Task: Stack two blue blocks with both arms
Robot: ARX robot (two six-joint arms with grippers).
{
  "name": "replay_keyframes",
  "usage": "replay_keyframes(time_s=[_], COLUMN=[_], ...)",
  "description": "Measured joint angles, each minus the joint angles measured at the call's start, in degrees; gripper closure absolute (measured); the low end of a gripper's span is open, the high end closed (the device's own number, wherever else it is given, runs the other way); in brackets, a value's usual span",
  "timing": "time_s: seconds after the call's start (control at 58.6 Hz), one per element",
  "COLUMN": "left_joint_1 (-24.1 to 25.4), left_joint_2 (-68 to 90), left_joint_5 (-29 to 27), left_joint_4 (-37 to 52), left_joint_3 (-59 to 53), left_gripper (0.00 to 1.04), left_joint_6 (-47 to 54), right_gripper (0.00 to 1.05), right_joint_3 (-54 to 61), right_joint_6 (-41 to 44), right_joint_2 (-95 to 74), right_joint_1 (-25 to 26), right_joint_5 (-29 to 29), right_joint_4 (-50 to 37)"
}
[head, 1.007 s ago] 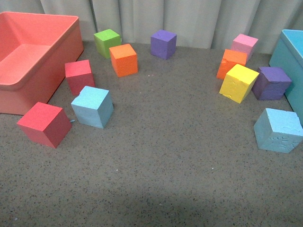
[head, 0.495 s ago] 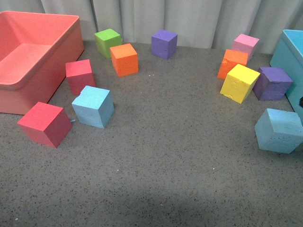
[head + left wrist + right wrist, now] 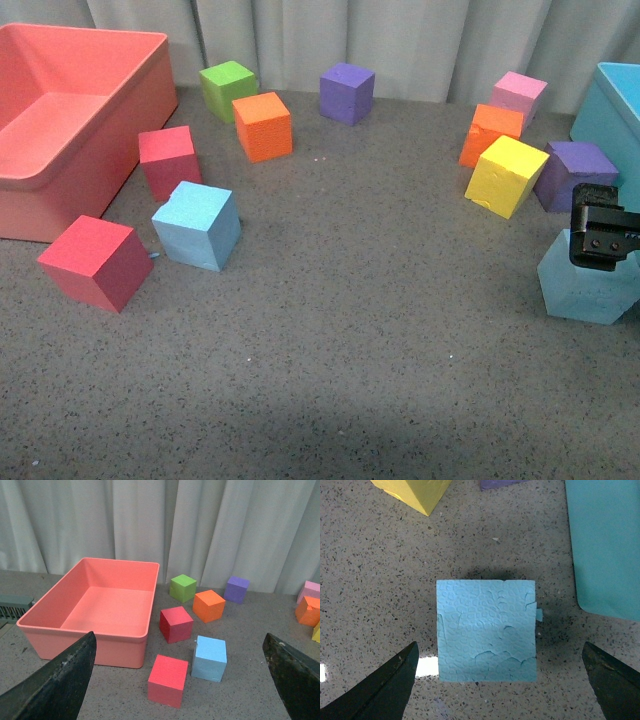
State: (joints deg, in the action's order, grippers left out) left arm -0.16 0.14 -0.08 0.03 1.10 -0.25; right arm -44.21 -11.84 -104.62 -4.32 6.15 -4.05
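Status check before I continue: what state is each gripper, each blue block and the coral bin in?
right gripper: open, fingers either side of the pitted blue block, not touching it.
left gripper: open, holding nothing.
pitted blue block: on the table, ungrasped.
smooth blue block: on the table, unstacked.
coral bin: empty.

A speckled grey-brown stone-like surface (image 3: 350, 330) spreads across the front view, matte and evenly lit. At 12 o'clock a pale grey-white pleated curtain (image 3: 420, 40) closes off its far edge in soft vertical folds. Toward 6 o'clock a broad dim shadow (image 3: 330, 440) darkens the surface. The right wrist view catches a small white glint (image 3: 427, 666) of light on it.
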Motion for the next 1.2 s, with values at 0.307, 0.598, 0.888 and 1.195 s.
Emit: replay_keyframes(time_s=[0.307, 0.598, 0.888, 1.195], left_joint_1=[0.0, 0.0, 0.0, 0.0], left_joint_2=[0.0, 0.0, 0.0, 0.0], left_joint_5=[0.0, 0.0, 0.0, 0.0], left_joint_4=[0.0, 0.0, 0.0, 0.0], left_joint_3=[0.0, 0.0, 0.0, 0.0], left_gripper=[0.07, 0.07, 0.07, 0.07], left_joint_6=[0.0, 0.0, 0.0, 0.0], right_gripper=[0.09, 0.37, 0.58, 0.58], right_joint_3=[-4.5, -9.6, -10.1, -16.3], right_joint_6=[-0.9, -1.5, -2.8, -7.5], right_joint_2=[-7.3, -14.8, -12.9, -10.7], right_joint_1=[-1.0, -2.8, -4.3, -13.2], right_joint_5=[0.2, 2.9, 2.5, 0.8], right_joint_4=[0.5, 3.0, 4.9, 8.5])
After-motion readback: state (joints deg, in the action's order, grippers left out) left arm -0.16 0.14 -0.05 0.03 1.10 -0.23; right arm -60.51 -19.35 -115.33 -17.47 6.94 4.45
